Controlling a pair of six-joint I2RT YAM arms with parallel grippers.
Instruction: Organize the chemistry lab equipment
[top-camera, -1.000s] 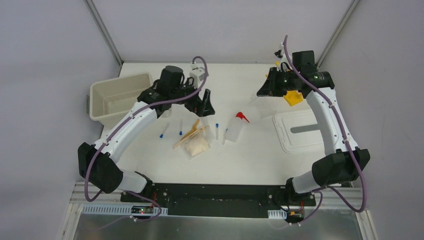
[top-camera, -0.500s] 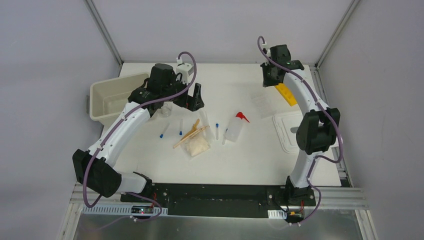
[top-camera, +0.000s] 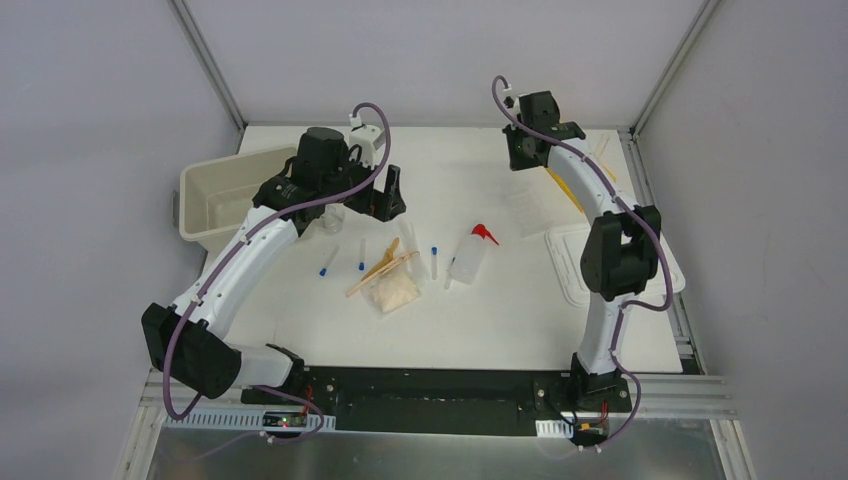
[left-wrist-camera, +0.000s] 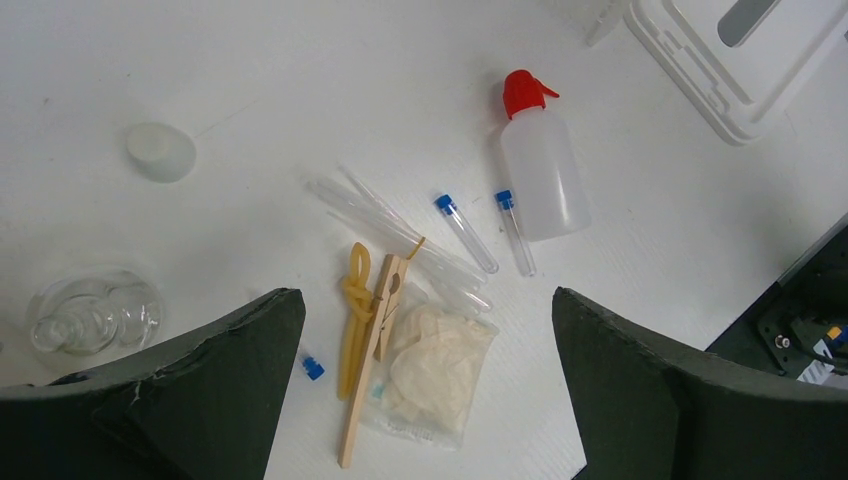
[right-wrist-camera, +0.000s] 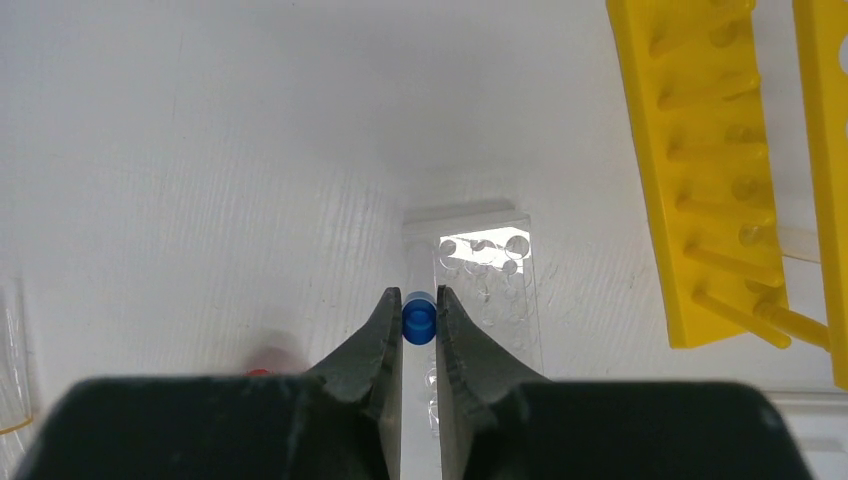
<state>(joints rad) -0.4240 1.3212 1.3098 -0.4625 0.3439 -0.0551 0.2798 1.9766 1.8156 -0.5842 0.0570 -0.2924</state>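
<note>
Two claws are busy with different jobs. The right claw (right-wrist-camera: 419, 325) is clenched on a blue-capped tube (right-wrist-camera: 419, 318), pinching it just under the cap so the body hangs straight down. That grip probably suits lowering the tube end-first into a hole. From the wrist view the tube hangs over the near end of a clear holed plate (right-wrist-camera: 490, 270). The yellow rack (right-wrist-camera: 700, 180) is off to the side, standing upright on the worktop (top-camera: 450, 310) and apart from the tube. Whether the tube already touches the plate cannot be told.

The left claw (left-wrist-camera: 425, 295) is spread wide and empty, hovering over the heap at the middle of the worktop. The packet (left-wrist-camera: 430, 370) and the wooden sticks (left-wrist-camera: 372, 360) lie directly between its fingers. Two loose tubes (left-wrist-camera: 465, 233) lie side by side just beyond them, beside the squeeze bottle (left-wrist-camera: 543, 180), which is on its side. The beaker (left-wrist-camera: 95, 312) stands beside the left finger. This open, centred pose looks like lining up a pick, though the target is unclear. The bin (top-camera: 225, 195) waits at the left edge and its lid (top-camera: 565, 262) at the right.
</note>
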